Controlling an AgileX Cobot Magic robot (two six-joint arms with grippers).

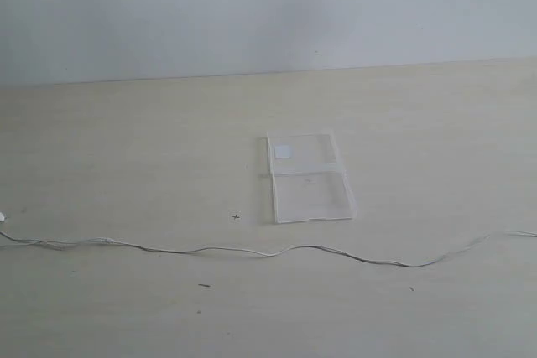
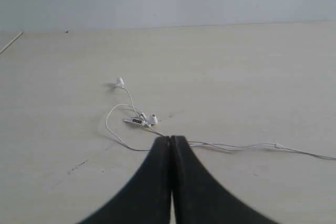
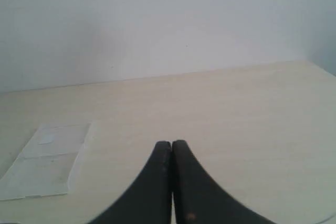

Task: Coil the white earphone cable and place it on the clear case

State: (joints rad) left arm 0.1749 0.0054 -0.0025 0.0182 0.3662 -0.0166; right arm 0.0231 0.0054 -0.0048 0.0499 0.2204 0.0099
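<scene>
The white earphone cable (image 1: 252,251) lies stretched in a wavy line across the near part of the table, from the left edge to the right edge. The clear case (image 1: 306,178) lies open and flat beyond the cable's middle, with its white sticker (image 1: 283,152) on the far half. In the left wrist view the cable (image 2: 231,146) ends in two earbuds (image 2: 120,82) (image 2: 154,119) and an inline remote (image 2: 136,121). My left gripper (image 2: 171,138) is shut, and the wire runs just behind its tips. My right gripper (image 3: 171,142) is shut and empty, with the case (image 3: 47,161) off to one side.
The light wooden table (image 1: 126,148) runs back to a pale wall (image 1: 268,6). A few small dark specks (image 1: 236,217) mark the surface near the cable. Neither arm shows in the exterior view.
</scene>
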